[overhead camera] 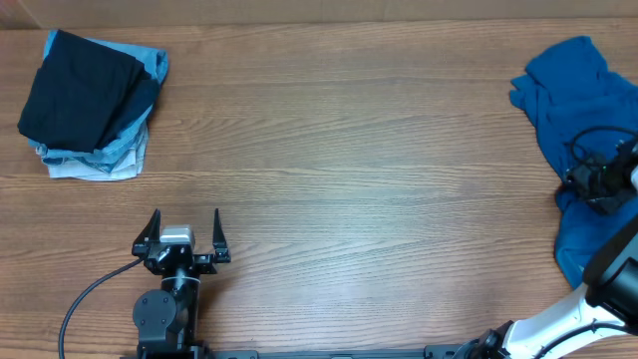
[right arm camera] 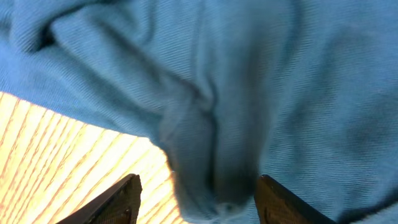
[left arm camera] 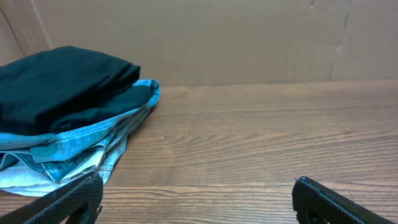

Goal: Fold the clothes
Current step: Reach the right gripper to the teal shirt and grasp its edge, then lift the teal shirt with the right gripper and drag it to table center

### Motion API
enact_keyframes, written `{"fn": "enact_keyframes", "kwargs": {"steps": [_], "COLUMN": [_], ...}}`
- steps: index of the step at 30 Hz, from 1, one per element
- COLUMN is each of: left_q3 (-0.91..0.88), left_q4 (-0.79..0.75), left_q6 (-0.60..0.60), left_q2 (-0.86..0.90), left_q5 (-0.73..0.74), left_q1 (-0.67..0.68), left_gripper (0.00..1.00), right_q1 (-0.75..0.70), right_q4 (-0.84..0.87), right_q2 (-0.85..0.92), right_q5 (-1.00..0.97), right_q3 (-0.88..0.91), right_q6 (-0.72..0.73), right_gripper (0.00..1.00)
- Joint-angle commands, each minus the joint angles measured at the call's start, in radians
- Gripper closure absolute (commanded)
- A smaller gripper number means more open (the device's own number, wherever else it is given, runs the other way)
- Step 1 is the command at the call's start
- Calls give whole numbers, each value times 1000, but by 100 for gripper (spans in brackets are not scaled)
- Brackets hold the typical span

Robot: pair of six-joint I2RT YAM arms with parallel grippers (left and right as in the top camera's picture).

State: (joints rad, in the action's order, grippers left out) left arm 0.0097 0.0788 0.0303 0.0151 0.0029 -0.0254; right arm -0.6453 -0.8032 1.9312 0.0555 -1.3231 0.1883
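Observation:
The royal-blue T-shirt (overhead camera: 573,90) lies crumpled at the table's far right edge, running from the back down toward the front. My right gripper (overhead camera: 598,179) is down on its middle. In the right wrist view the blue T-shirt (right arm camera: 280,74) fills the frame, and a raised fold of it stands between the right gripper (right arm camera: 199,183) fingers; the jaws are apart, with bare wood showing beside the left finger (right arm camera: 121,199). My left gripper (overhead camera: 185,214) rests near the front left, wide open over bare wood, with nothing between the fingers of the left gripper (left arm camera: 198,186).
A folded stack sits at the back left: a black garment (overhead camera: 80,85) on top of pale light-blue garments (overhead camera: 110,160). In the left wrist view the black garment (left arm camera: 62,87) and the pale blue ones (left arm camera: 81,143) lie ahead and to the left. A cardboard wall (left arm camera: 249,37) backs the table.

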Motion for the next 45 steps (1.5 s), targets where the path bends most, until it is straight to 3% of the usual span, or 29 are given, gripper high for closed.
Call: {"fn": "enact_keyframes", "kwargs": {"steps": [1,6,8,11,14,22,26,30,37,45], "left_q3": [-5,-5,-5,-5,-5,-5,-5,-5,-5,-5], "left_q4": [-2,-2,-2,-2,-2,-2,-2,-2,-2,-2], "left_q6": [19,18,18,18,19,18,19,18,19,18], "left_q2": [-10,-10,-10,-10,-10,-10,-10,-10,-10,-10], "left_q5": [-10,-10,-10,-10,-10,-10,-10,-10,-10,-10], "left_q1": [11,11,11,11,11,11,11,11,11,11], "left_gripper": [0,0,0,0,0,0,0,0,0,0], "right_q1": [6,7,6,6,6,7,25,127,470,793], "right_q4": [11,63,61,58,19,-207,-390,-524,-427,-203], "right_q2": [11,11,11,11,10,10,10,10,10,41], "right_q5": [-16,-16,-17,-16,-16,26,89,126,125,125], "right_q3": [10,62,62,62,29,-227,-462,-646,-641,-610], "right_q6": [-21,-21,-21,-21,-10,-11,-14,-33,-20,-6], "right_gripper": [38,42,59,68,96,96,96,96,96,96]}}
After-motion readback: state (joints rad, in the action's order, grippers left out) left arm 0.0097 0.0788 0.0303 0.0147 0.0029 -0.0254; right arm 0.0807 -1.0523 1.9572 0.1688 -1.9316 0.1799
